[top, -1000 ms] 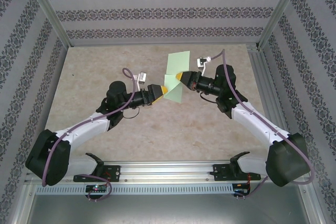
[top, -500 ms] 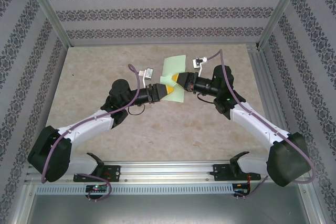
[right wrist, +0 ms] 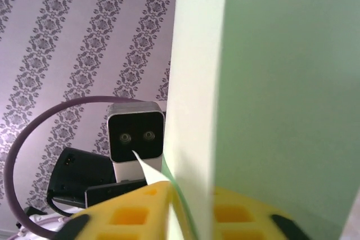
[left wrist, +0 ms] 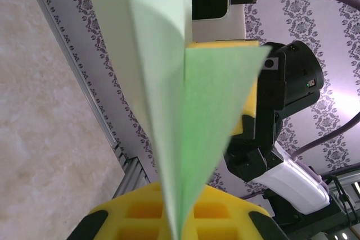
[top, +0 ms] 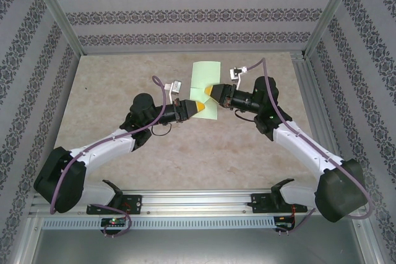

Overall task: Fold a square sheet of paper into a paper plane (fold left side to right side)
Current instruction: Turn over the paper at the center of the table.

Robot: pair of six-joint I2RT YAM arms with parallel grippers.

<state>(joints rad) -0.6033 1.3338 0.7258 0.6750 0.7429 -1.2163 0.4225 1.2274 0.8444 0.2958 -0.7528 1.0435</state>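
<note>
**Overhead view.** I see both arms reaching inward, their yellow tips nearly meeting over the far middle of the marbled table (top: 117, 91). The square sheet of paper (top: 206, 73), pale green and doubled into a narrower strip, lies between the two tips. Its longer part extends toward the patterned back wall (top: 198, 17). The left gripper (top: 199, 108) meets the sheet from the left at its near end. The right gripper (top: 212, 93) meets it from the right, slightly farther back.

**Left wrist view.** The sheet (left wrist: 191, 116) stands on edge, and its layers taper down into the left gripper (left wrist: 174, 226). These jaws are closed flat on the paper.

**Right wrist view.** The sheet (right wrist: 270, 82) runs down between the yellow fingers (right wrist: 135, 212) of the right gripper (right wrist: 191, 220). I cannot tell whether these jaws pinch the paper or stand slightly off it.
</note>
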